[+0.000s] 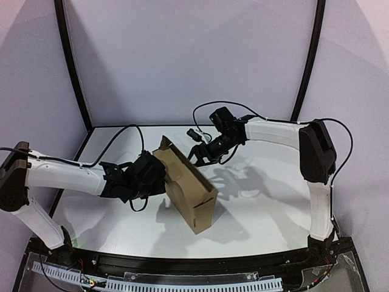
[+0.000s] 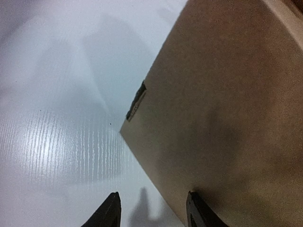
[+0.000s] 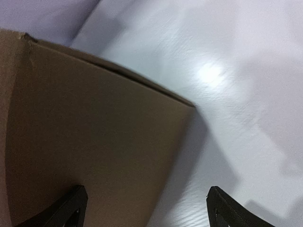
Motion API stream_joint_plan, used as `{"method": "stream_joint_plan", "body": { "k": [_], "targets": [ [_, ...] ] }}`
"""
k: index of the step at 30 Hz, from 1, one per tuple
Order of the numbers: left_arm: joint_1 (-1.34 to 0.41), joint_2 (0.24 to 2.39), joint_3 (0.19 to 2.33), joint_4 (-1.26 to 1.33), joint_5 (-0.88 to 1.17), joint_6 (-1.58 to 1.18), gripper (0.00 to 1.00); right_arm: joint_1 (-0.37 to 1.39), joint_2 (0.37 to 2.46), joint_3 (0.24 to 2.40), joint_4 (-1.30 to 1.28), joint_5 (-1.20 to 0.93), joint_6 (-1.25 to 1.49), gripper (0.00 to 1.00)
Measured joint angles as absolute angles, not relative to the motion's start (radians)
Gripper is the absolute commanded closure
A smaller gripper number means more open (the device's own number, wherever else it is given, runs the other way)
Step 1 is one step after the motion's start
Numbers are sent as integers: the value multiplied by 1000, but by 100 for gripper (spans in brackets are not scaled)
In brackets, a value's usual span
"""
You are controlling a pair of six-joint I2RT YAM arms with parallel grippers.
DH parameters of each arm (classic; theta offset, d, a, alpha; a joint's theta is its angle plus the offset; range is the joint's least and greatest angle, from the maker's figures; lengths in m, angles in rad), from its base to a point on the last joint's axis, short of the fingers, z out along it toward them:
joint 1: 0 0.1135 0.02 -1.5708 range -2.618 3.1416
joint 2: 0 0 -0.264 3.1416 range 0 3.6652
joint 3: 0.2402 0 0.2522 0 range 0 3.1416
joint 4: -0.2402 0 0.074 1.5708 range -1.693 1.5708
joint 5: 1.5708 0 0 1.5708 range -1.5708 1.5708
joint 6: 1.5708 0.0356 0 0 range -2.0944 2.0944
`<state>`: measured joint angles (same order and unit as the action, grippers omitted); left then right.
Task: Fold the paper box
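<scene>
The paper box [image 1: 191, 188] is brown cardboard, folded up into a narrow box with its top still open. It stands on edge and tilted in the middle of the white table [image 1: 273, 213]. My left gripper [image 1: 157, 176] is open, right beside the box's left face. In the left wrist view the box [image 2: 222, 109] fills the right side, with a dark slit [image 2: 136, 101] at its edge, and my left gripper [image 2: 152, 215] holds nothing. My right gripper [image 1: 199, 155] is open by the box's upper right edge. In the right wrist view the box [image 3: 94, 123] lies left, and my right gripper [image 3: 144, 210] is spread wide.
Two curved black frame posts [image 1: 72, 67] [image 1: 309, 61] rise at the back corners in front of the white walls. A black rail [image 1: 182, 261] runs along the table's near edge. Black cables [image 1: 121, 137] loop above both arms.
</scene>
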<state>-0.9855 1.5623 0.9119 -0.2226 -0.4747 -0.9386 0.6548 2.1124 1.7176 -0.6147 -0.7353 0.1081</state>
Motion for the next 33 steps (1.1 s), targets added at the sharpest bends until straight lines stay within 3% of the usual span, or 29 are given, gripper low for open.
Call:
{"method": "stream_joint_plan", "body": {
  "k": [5,8,15,21,25,33],
  "targets": [
    [-991,1528,904,-237,-469,-940,51,658,2066,1678,-614,-517,141,6],
    [-993,1398,814,-224,-463,-950,53,654,1985,1585,-629,-355,159,5],
    [-992,1225,612,-164,-283,-916,58,628,1890,1447,-649,-279,167,8],
    [-993,1409,688,-3,-160,-810,72,700,1914,1432,-620,-350,191,9],
    [-980,1631,903,-19,-153,-743,73,746,1919,1438,-580,-364,226,9],
    [-963,1707,1000,-48,-191,-710,72,723,1913,1444,-570,-283,270,6]
  ]
}}
